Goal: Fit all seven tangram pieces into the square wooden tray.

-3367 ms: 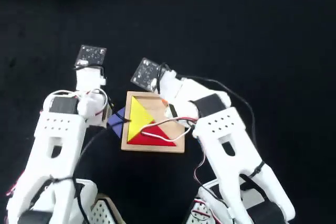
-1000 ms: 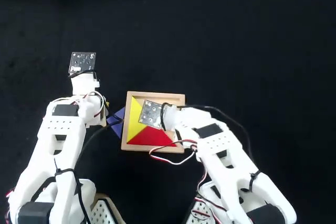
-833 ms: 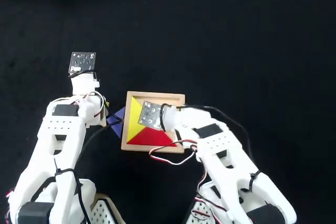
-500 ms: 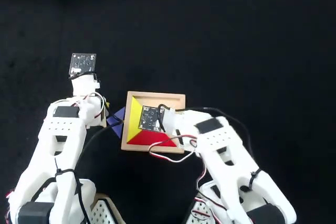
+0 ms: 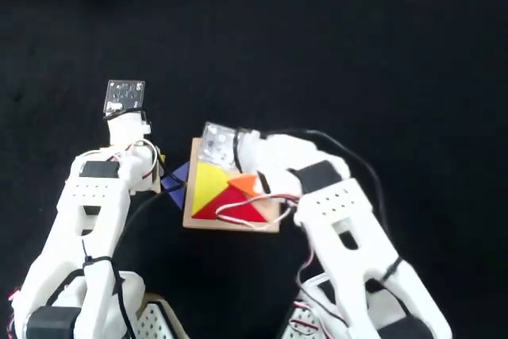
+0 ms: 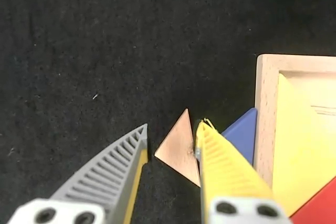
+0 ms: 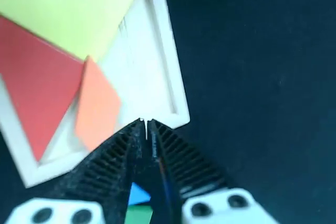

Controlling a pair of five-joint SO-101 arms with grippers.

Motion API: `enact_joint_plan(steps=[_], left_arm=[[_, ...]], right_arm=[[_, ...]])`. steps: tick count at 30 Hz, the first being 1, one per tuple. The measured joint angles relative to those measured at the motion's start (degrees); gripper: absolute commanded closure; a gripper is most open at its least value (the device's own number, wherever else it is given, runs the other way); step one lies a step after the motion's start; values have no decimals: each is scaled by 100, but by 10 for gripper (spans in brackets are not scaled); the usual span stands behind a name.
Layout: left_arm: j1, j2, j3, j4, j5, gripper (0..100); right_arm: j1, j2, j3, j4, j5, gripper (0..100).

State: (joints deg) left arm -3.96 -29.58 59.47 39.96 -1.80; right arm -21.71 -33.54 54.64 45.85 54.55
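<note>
Left gripper (image 6: 173, 126) spread and empty, straddling a small tan triangle (image 6: 180, 148) on the bench (image 6: 79, 51). The triangle lies close against the yellow finger and apart from the grey one. A blue piece (image 6: 242, 131) lies between it and the rim of the tray (image 6: 265, 108). Left arm is nearer, so closing on the triangle looks the likely next move.

Right gripper (image 7: 146, 123) clenched, empty, near a tray corner. The left wrist view gives the straddle. The right wrist view gives the fill: yellow triangle (image 7: 79, 14), red triangle (image 7: 37, 85), orange parallelogram (image 7: 97, 106).
</note>
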Motion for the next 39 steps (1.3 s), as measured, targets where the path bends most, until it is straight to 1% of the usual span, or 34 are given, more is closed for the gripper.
enact_joint_plan(steps=[3,7,14,17,24,28,31,35,39], left_arm=[[0,0,0,0,0,845],[0,0,0,0,0,845],[0,0,0,0,0,845],[0,0,0,0,0,845],[0,0,0,0,0,845],[0,0,0,0,0,845],[0,0,0,0,0,845],[0,0,0,0,0,845],[0,0,0,0,0,845]], right_arm=[[299,527,0,-273,0,987],[316,1037,0,-378,0,987],[316,1169,141,-387,26,987],[325,1169,404,-387,299,987],[88,1160,624,-378,404,987],[-193,1143,624,-79,404,987],[-387,853,633,149,264,987],[-396,88,633,211,149,987],[-501,-624,598,211,-413,987]])
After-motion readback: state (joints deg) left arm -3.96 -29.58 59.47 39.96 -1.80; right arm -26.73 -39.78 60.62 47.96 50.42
